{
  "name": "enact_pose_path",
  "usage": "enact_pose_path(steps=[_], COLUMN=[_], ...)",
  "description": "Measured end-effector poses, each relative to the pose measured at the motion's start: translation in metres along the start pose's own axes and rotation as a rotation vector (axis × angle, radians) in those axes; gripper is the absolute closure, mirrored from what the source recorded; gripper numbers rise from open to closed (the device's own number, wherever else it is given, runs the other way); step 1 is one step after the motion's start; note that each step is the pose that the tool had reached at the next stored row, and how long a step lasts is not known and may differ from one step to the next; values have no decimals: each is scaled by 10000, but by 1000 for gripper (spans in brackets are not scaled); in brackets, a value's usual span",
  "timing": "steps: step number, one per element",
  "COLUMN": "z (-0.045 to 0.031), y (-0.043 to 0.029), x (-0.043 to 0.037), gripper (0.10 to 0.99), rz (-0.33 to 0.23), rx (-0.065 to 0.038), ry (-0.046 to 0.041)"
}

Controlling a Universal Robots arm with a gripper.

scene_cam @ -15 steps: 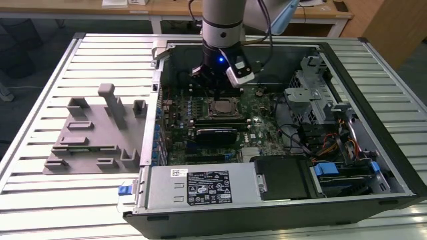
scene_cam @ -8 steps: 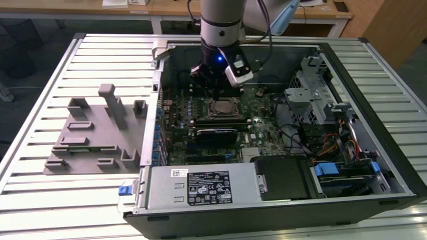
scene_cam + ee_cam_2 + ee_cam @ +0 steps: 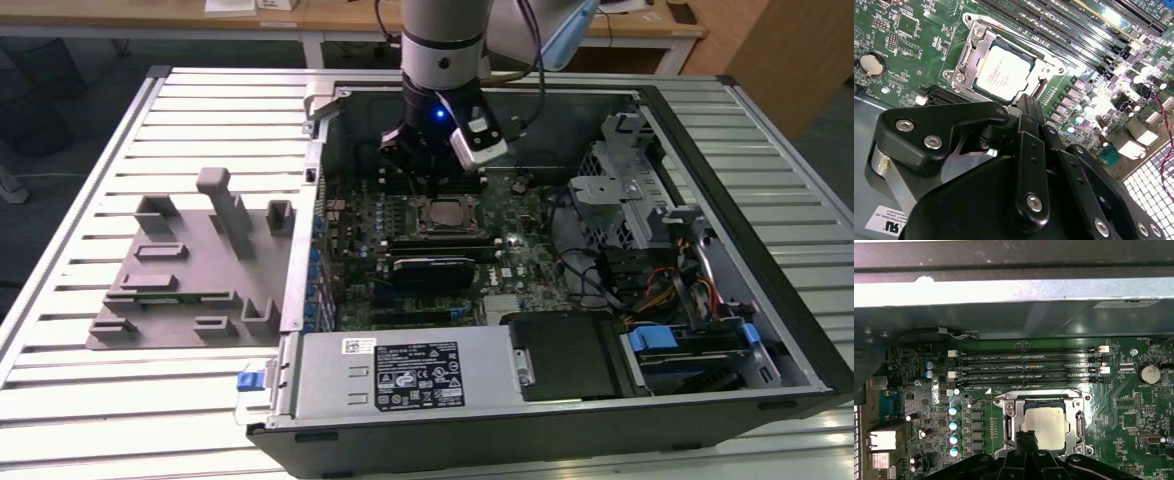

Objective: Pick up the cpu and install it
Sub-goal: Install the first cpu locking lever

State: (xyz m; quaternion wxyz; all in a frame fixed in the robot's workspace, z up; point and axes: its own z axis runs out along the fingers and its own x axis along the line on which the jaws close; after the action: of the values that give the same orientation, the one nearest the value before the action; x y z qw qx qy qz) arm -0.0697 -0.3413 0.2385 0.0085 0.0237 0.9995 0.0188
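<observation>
The small flat square silvery cpu (image 3: 441,215) lies inside the shiny metal socket frame (image 3: 1008,415) on the green circuit board (image 3: 534,265), near the middle of the exterior view. The black gripper (image 3: 1027,439) hangs just over the chip's edge. Its jaws are pinched close together and hold nothing. If the chip sits crooked, a push down could hurt the socket. A bump could also scratch its top.

Glare whitens the case wall (image 3: 1004,292) and the motherboard (image 3: 914,55) sits unevenly lit.
</observation>
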Motion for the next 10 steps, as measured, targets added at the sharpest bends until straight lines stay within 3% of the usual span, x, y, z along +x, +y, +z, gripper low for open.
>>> enact_pose_path(steps=[5,10], z=[-1,-2], y=[-1,-4], x=[19,95], gripper=[980,980], rz=[1,1], rx=[1,-1], ry=[0,-1])
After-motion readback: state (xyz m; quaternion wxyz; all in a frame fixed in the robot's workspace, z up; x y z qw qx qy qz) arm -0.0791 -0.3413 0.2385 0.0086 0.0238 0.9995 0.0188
